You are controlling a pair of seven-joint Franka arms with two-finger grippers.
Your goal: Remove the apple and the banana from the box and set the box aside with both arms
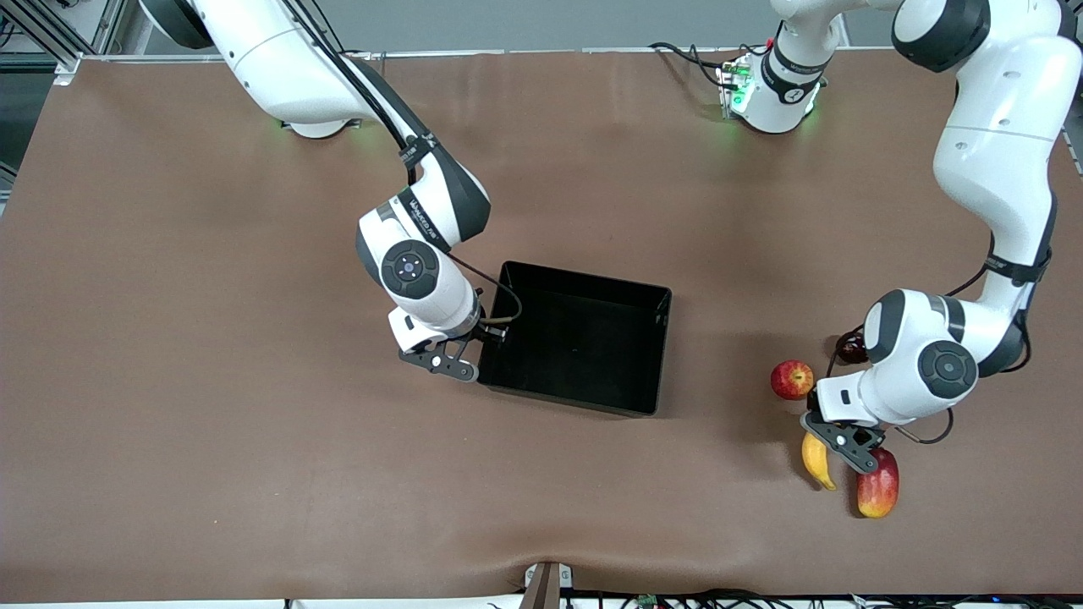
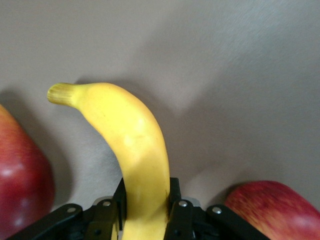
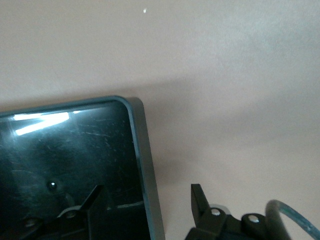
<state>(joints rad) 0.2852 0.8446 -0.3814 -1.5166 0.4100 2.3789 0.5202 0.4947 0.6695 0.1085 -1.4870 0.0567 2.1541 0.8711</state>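
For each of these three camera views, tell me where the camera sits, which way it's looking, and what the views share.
Front view: high across the table, facing both arms' bases; sees the black tray, fruits, both arms.
Left wrist view: on the left arm, looking down past the left pincer, shut on the banana.
Right wrist view: on the right arm, looking down on the tray's wall, one finger either side of it.
Shared: front and left wrist views both show the banana; front and right wrist, the tray.
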